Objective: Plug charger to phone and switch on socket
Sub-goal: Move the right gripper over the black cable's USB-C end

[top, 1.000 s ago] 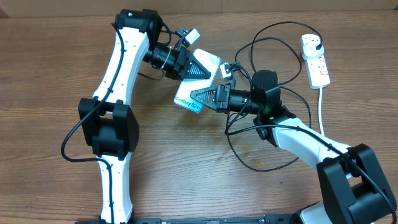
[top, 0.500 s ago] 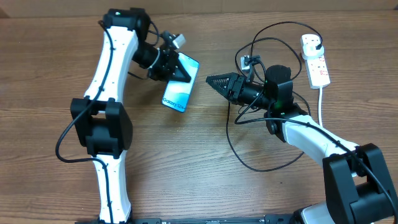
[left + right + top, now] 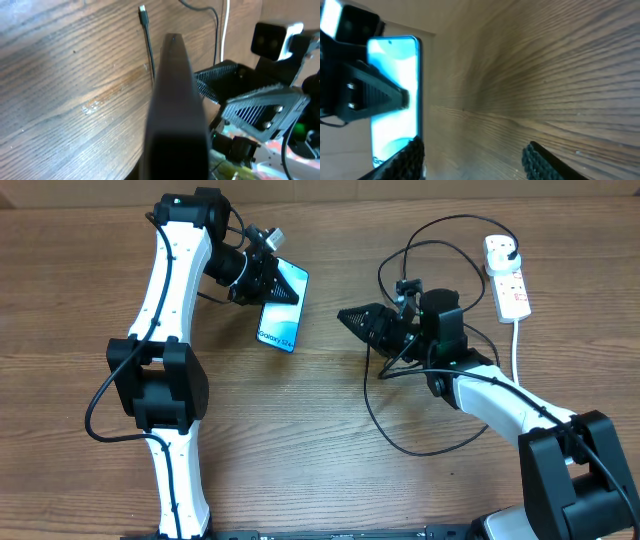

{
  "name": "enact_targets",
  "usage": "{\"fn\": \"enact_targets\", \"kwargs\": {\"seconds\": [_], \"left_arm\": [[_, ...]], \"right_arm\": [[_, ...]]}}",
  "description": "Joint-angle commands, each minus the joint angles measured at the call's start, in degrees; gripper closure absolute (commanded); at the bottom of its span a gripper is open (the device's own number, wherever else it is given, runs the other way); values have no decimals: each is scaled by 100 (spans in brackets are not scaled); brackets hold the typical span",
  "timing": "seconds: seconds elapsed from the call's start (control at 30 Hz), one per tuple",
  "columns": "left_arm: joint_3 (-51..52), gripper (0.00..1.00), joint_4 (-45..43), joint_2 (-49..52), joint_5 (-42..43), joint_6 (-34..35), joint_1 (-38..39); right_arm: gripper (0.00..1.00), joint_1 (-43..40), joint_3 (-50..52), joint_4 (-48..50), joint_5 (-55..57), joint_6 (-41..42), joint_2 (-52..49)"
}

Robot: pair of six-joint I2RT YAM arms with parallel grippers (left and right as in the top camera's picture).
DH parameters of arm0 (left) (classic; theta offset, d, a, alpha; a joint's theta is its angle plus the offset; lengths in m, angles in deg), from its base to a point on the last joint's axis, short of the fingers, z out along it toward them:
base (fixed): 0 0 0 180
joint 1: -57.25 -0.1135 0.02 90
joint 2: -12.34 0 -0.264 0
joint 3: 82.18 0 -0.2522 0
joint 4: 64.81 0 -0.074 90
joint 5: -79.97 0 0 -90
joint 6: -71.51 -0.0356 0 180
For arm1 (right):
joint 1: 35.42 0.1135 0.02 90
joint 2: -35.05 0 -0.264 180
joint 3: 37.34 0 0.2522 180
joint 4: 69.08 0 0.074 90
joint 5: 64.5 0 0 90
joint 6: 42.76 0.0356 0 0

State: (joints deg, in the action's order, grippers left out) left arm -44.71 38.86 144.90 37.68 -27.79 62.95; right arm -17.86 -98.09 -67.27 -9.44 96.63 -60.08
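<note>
Left gripper clamped tight on the phone, pinching it around its middle. Phone is held above the table, upper left of centre, tilted, lit screen with "Galaxy S24" facing the right arm. Its lower end doesn't touch the wood. Right wrist view shows the phone screen-on with a left finger across it. Left wrist view only gets it as a dark blurred slab up the middle.

Right gripper open wide and holding nothing, tips pointing at the phone, well apart from it.

Charger is not in the phone. Its black cable loops around and under the right arm. Connector tip lies loose on the table. Plug sits in the socket at the far right edge, and a white cord runs down from it. Switch state too small to tell.
</note>
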Motion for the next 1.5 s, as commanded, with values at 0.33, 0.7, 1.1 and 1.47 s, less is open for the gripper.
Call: {"fn": "enact_targets", "kwargs": {"seconds": [0.33, 0.7, 1.1, 1.47], "left_arm": [[-35, 96, -592, -105, 1384, 857, -11], [-35, 96, -1233, -105, 1134, 1008, -173], [-35, 96, -769, -105, 483, 345, -162], [-35, 96, -1226, -105, 422, 350, -155]], "right_arm": [[23, 37, -2531, -5224, 1753, -2024, 61], [0, 37, -3099, -6666, 2677, -2116, 61], [23, 48, -3014, -5873, 2848, -2428, -474], [32, 48, -3303, -4988, 2889, -2743, -1700]]}}
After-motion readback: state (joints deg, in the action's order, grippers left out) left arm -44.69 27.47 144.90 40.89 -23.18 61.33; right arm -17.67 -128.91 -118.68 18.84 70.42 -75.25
